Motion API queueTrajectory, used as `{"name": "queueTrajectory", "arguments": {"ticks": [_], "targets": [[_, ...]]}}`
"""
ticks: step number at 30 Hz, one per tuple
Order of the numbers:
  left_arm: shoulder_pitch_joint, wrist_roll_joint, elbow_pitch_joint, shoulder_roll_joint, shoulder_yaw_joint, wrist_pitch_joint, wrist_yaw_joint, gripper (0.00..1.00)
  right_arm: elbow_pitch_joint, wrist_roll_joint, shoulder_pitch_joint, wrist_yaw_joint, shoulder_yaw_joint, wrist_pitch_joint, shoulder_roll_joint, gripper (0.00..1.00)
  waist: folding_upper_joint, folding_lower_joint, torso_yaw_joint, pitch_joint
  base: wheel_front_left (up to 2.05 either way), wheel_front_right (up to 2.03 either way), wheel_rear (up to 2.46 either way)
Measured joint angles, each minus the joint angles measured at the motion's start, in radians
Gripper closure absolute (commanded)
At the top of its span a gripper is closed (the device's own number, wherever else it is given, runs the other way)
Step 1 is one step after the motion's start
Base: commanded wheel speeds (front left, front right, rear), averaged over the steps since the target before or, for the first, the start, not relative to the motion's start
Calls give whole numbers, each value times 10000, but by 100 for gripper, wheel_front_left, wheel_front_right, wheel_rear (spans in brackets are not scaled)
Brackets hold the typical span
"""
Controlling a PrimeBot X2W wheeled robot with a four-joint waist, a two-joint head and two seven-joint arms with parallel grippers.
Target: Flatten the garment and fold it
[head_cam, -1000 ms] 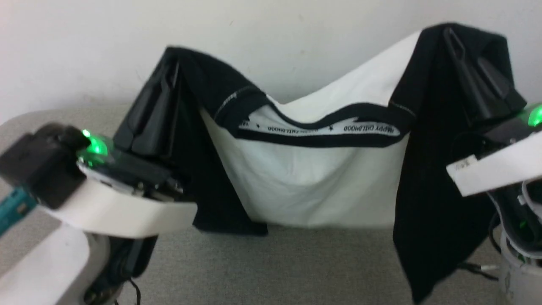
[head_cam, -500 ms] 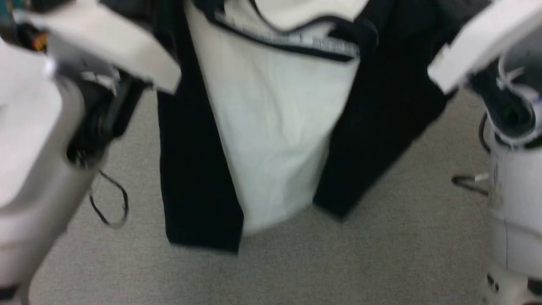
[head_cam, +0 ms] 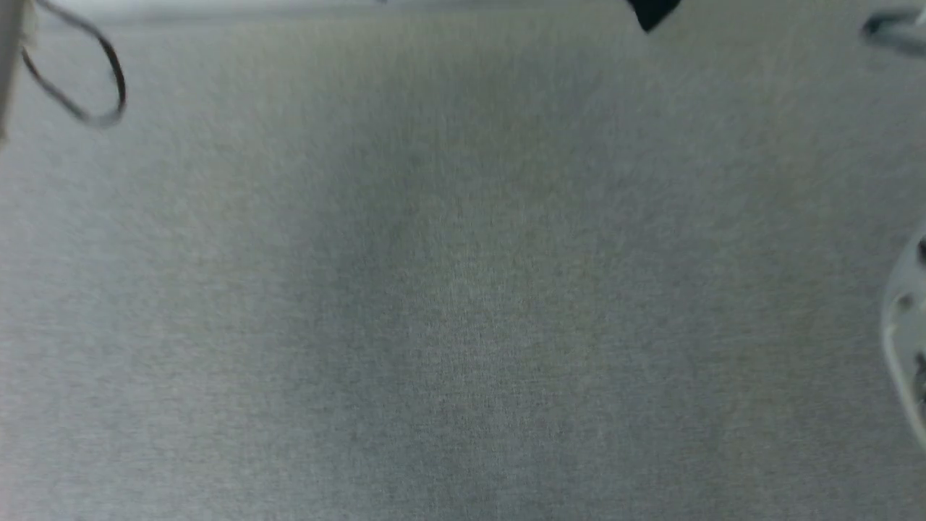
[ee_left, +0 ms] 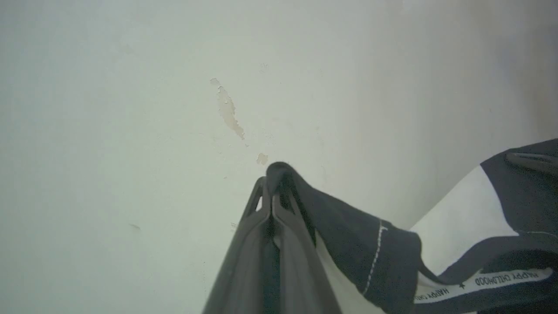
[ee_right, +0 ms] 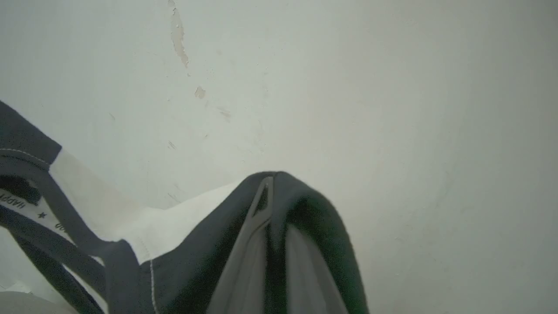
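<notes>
Since the frame half a second earlier, the head camera has tilted further down. The garment (head_cam: 653, 13), which then filled the upper part of the head view, now appears there as one black tip at the top edge, over the grey tabletop (head_cam: 463, 289). Whether that tip touches the tabletop cannot be determined. In both wrist views the garment (ee_left: 348, 235) is held raised and sags between the two grippers. The left gripper (ee_left: 269, 196) has its fingers pressed together on a fold of black sleeve fabric, which caps the fingertips. From there the cloth drops to the white torso panel and to the black neckband (ee_left: 462, 261), which carries a white lettered tape on its inner side. The right gripper (ee_right: 269, 196) pinches the other black sleeve fold in the same way, fingers closed on the cloth. Behind the garment stands a pale wall (ee_left: 130, 109) with a chipped paint mark (ee_left: 229, 109). In the head view, a dark cable loop (head_cam: 79, 72) hangs at the upper left and a pale robot housing (head_cam: 904, 325) sits at the right edge.
</notes>
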Motion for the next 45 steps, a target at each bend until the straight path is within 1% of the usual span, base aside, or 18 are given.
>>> {"name": "queueTrajectory", "arguments": {"ticks": [3,7,12,15,17,20,22,24,27,29,33,36,40,42,45], "targets": [[-599,176,702,-121,86,-541,-232,100,593,-362,-786,0,-67,-454,-4,100,0,-1,13,743,0,0,0],[-918,230,1388,-226,173,-1292,-523,100,1183,-715,-1369,0,-96,-980,-4,100,0,0,67,1678,0,0,0],[-1002,249,1885,-303,276,-1996,-761,100,1626,-872,-1795,-2,-8,-1453,-105,100,0,-1,177,2714,0,0,0],[-1009,253,2015,-314,290,-2293,-828,100,1778,-859,-1864,0,265,-1708,-171,100,0,-2,237,3239,0,0,0],[-1005,251,2052,-326,276,-2406,-951,100,1845,-702,-1841,-2,489,-1862,-201,100,0,-1,274,3531,0,0,0],[-873,242,1965,-341,219,-2500,-1081,100,1781,-203,-1622,0,917,-2036,-313,100,-1,-2,325,3829,0,0,0],[-481,188,1693,-376,178,-2614,-1151,100,1553,234,-1183,0,1248,-2121,-479,100,0,-1,375,3875,0,0,0],[69,153,1250,-345,167,-2708,-1189,100,1127,692,-532,0,1530,-2203,-688,100,0,-3,398,3808,0,0,0],[1120,134,314,-142,111,-2792,-1181,100,75,1371,744,0,1935,-2190,-1120,100,0,-4,432,3575,0,0,0],[2094,125,-431,90,-25,-2819,-1085,100,-748,1785,1856,0,2048,-2040,-1396,100,0,-5,455,3332,0,0,0],[4350,125,-2096,679,-458,-2734,-537,100,-2330,2391,4352,0,1770,-1689,-1641,100,0,-7,463,2693,0,0,0],[5951,161,-3152,1057,-917,-2562,-88,100,-3436,2564,6268,0,1396,-1335,-1747,100,0,-8,456,2196,0,0,0],[7674,228,-4040,1459,-1450,-2412,495,100,-4592,2629,8524,-2,846,-1022,-1659,100,0,-9,462,1555,0,0,0],[8423,196,-4305,1553,-1592,-2418,844,100,-4936,2629,9482,-2,617,-974,-1482,100,0,-8,463,1238,0,0,0],[9540,50,-4635,1747,-1818,-2372,1214,100,-5179,2633,10715,-2,451,-941,-1187,100,0,-9,443,762,0,0,0]]}}
